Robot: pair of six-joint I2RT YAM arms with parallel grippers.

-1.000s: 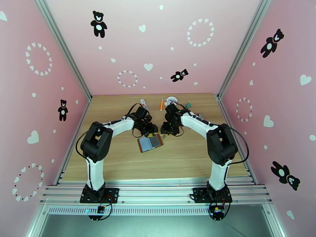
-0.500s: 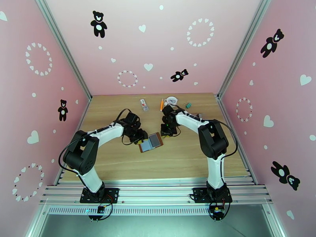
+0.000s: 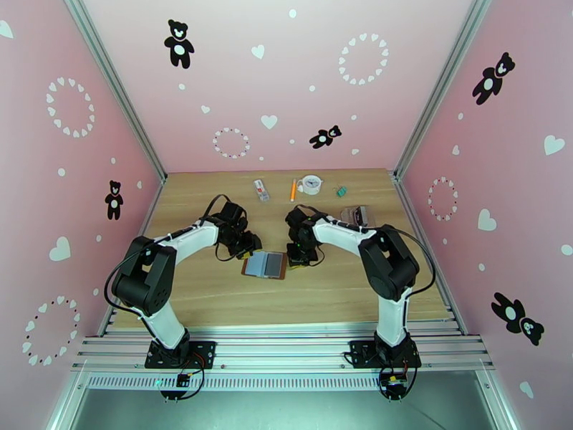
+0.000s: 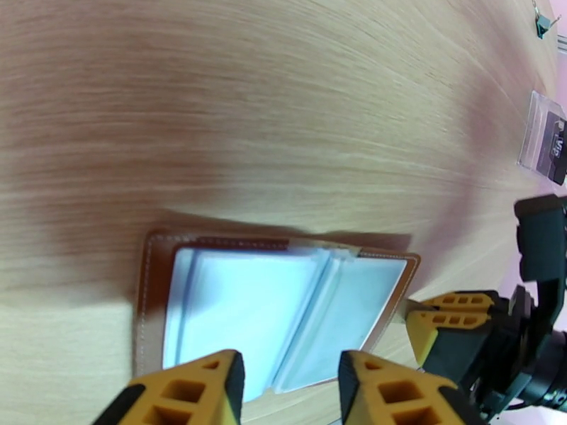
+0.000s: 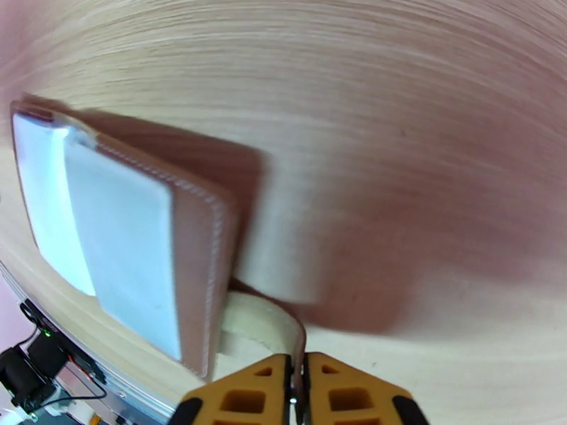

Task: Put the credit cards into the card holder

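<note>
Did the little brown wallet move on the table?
Yes. The card holder slid slightly left and nearer, away from the orange pen, which stayed put. It also turned squarer.

Open card holder (image 5: 135, 242); right hand (image 5: 298, 370) pinching its snap tab (image 5: 261, 324).

We see bright, even light overhead, lines bowed at the edges, both wrist views blurred, table (image 4: 283, 100) grain smeared toward 12 o'clock, card holder (image 4: 248, 306) pockets glaring pale, soft shadow beside it.
</note>
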